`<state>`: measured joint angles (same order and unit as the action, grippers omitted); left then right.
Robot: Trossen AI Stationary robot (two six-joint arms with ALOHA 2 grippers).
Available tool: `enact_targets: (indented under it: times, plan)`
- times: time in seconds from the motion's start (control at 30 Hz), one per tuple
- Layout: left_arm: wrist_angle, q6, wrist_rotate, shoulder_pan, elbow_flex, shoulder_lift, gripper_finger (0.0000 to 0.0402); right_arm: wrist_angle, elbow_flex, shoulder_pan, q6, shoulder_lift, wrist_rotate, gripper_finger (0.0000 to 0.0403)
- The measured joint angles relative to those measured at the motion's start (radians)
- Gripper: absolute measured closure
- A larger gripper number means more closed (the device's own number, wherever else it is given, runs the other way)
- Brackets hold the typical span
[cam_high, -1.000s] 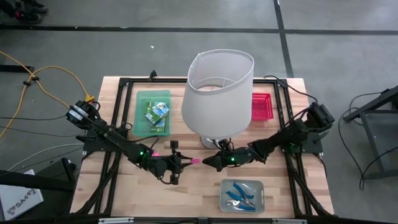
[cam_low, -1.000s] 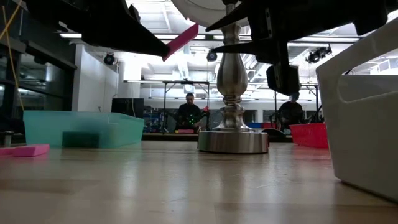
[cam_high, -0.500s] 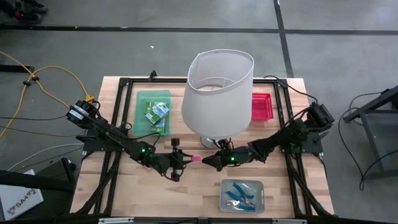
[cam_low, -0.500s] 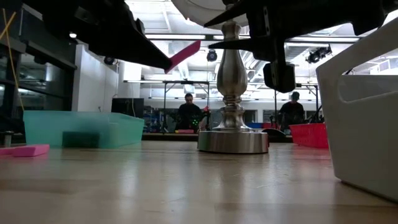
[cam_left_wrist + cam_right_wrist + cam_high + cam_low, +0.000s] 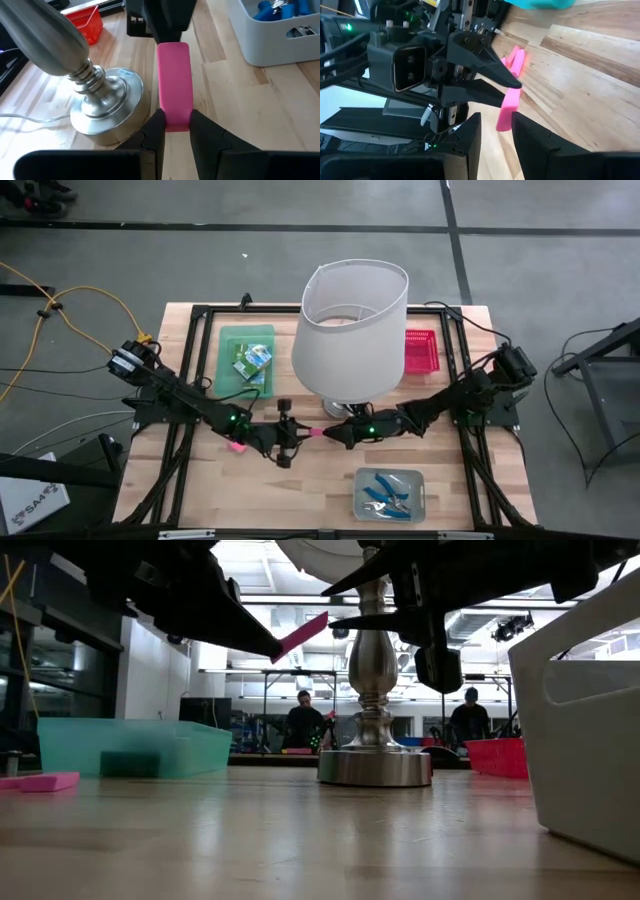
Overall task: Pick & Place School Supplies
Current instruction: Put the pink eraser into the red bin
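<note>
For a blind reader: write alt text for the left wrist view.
The left claw holds a pink eraser by one end above the wooden table, its far end meeting the right claw. A silver lamp base stands beside it, with a red tray and a grey tray of blue pliers beyond.

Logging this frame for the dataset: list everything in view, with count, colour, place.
Pink eraser block held in the air: 1, pink, between the two grippers in front of the lamp.
Pink eraser blocks on the table: 2, pink, beside the left arm.
Green-yellow printed boxes: at least 2, in the green tray.
Blue-handled pliers: several, in the clear grey tray.
Green tray: 1, table's rear left.
Red basket: 1, rear right.
Clear grey tray: 1, front.
White lampshade on a silver-based lamp: 1, centre.
Wooden table: 1.
People: 2, far background of the low view.
Left gripper: shut on the airborne eraser.
Right gripper: open, at the eraser's other end.
</note>
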<state>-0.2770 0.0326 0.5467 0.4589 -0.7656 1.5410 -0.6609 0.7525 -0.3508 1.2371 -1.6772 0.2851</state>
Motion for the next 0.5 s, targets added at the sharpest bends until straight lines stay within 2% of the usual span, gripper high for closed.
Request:
enact_targets:
  times: [0.5]
  plan:
    - [-0.029, -0.039, -0.061, -0.047, 0.000, 0.001, 0.0336, 0.025, 0.000, 0.024, -0.004, 0.001, -0.007, 0.0303]
